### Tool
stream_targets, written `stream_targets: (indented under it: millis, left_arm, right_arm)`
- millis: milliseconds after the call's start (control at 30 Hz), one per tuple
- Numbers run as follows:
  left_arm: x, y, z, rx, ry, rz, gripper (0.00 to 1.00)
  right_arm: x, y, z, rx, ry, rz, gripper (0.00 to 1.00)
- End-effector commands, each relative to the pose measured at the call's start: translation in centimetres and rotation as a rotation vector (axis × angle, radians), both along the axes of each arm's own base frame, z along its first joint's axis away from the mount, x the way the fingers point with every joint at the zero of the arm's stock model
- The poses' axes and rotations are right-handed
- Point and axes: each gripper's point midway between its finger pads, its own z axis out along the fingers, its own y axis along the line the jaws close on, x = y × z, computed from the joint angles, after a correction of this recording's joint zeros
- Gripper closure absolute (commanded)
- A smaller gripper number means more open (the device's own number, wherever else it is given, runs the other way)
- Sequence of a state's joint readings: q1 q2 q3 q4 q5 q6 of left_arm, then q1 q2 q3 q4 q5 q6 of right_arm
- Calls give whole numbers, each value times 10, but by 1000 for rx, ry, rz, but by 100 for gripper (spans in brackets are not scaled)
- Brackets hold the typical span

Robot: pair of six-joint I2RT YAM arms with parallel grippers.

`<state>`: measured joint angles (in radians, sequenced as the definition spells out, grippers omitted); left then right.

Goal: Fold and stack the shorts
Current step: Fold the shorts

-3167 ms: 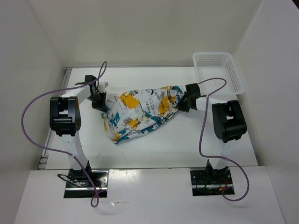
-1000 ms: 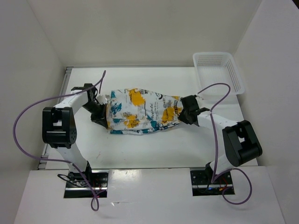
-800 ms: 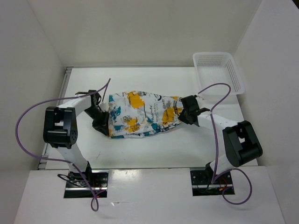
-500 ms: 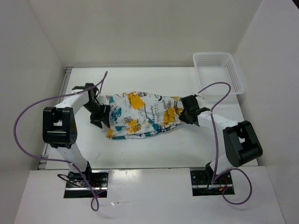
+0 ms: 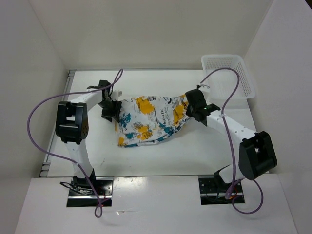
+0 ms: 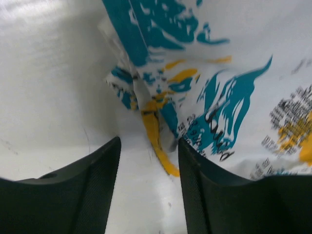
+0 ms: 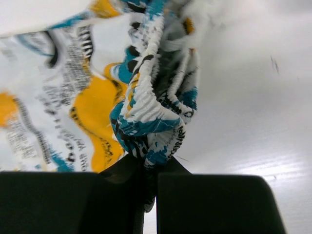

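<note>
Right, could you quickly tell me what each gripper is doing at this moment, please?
Left gripper: open, at the edge of the shorts, gripping nothing.
Right gripper: shut on the shorts' gathered waistband.

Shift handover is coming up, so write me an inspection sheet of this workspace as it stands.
Surface: white table, a few faint scuffs.
Job's things: one pair of shorts, rumpled mid-table, not yet folded.
Clutter: white mesh basket at the far right corner.
Grippers: left gripper open at the shorts' left edge; right gripper shut on the gathered waistband.
Cables: a purple cable loops off each arm; the right one arches across the basket.
Surroundings: white walls on three sides; nothing else seen.
</note>
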<state>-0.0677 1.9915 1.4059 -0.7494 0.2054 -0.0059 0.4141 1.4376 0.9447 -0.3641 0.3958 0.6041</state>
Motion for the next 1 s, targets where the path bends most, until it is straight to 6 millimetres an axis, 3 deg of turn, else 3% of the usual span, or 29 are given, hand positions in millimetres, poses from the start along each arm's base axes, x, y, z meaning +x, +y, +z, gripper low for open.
stream_targets:
  millis: [0,33,100,167,200,233,267,300,333,367,400,467,500,667,800,833,867,933,967]
  left_arm:
    - [17,4,-11,36,-43,-3,43]
    - [18,1,-14,17,-35,-7,48]
    - [22,-7,-20,-22,-22,-14,63]
    - [22,-14,-28,-44,1,-27,72]
    - [25,-19,-28,-70,-1,-32,81]
    - [23,-22,-34,-86,18,-34,84]
    - [27,-24,-30,-100,7,-37,87]
    - [28,-28,-31,-121,10,-40,92]
    - [26,-32,-35,-121,20,-49,94]
    - [32,-34,-31,-135,0,-53,96]
    - [32,-34,-31,-136,-1,-53,97]
    - [42,-42,-24,-175,-24,-62,98]
    - [42,-43,-23,-184,-23,-63,98]
    - [47,-39,-18,-209,-36,-48,98]
    - [51,-26,-17,-227,-39,-14,78]
    - [51,-24,-18,-216,-39,-11,68]
    - [52,-17,-19,-204,-41,3,65]
    - [61,-11,-10,-192,-73,13,54]
    - [60,-2,-12,-172,-66,32,51]
  right_arm:
    - [22,21,68,-108,-176,122,100]
    - [30,35,81,-117,-207,176,100]
    - [35,84,97,-169,-251,386,100]
    - [35,120,103,-249,-273,546,100]
    - [28,158,119,-244,-319,651,100]
    - [28,180,105,-301,-298,746,100]
    - [25,200,104,-312,-305,815,100]
    - [13,238,119,-284,-355,923,100]
    - [7,258,118,-290,-364,987,100]
    - [5,279,98,-327,-344,1070,100]
    - [-8,311,112,-293,-391,1155,100]
    - [-17,346,100,-306,-384,1265,100]
    - [-33,365,95,-287,-381,1338,100]
    - [-44,393,58,-195,-316,1401,100]
    - [-43,398,41,-170,-294,1383,99]
    - [-41,395,29,-183,-267,1361,93]
    - [-40,396,30,-180,-276,1359,84]
    - [-44,396,26,-164,-261,1364,51]
    - [-47,398,26,-145,-256,1373,47]
